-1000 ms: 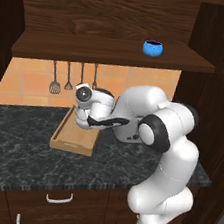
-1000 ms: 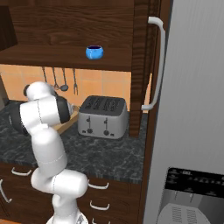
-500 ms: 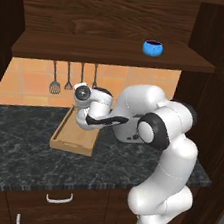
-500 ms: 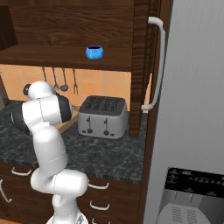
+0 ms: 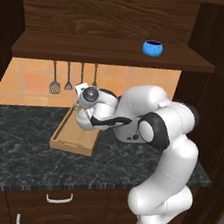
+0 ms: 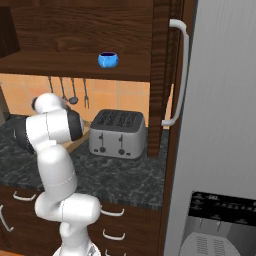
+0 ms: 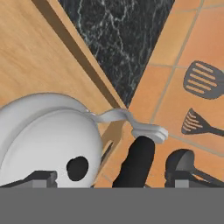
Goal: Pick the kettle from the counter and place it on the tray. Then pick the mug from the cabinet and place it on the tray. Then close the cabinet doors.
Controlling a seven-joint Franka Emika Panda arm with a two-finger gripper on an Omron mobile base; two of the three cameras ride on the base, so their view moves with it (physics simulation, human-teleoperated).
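Observation:
The silver-white kettle (image 5: 86, 114) sits at the far end of the light-wood tray (image 5: 71, 137) on the dark counter (image 5: 23, 147). In the hand view I see its domed lid and dark knob (image 7: 78, 168) from above. My gripper (image 7: 111, 178) is open just above it. Its tips stand wide on either side of the kettle's dark handle (image 7: 136, 162) without touching it. The blue mug (image 5: 153, 47) stands on the cabinet shelf (image 5: 92, 50), also seen as the mug (image 6: 107, 60) from the right. The cabinet doors (image 6: 161, 75) stand open.
A silver toaster (image 6: 119, 132) stands on the counter (image 6: 115, 175) right of the tray. Kitchen utensils (image 5: 68, 76) hang on the orange tiled wall behind the tray. A grey fridge (image 6: 220, 125) rises on the far right. Drawers lie below the counter.
The jaws have spread from shut to wide open and let go of the kettle's handle. The kettle stays on the tray and the arm has hardly moved.

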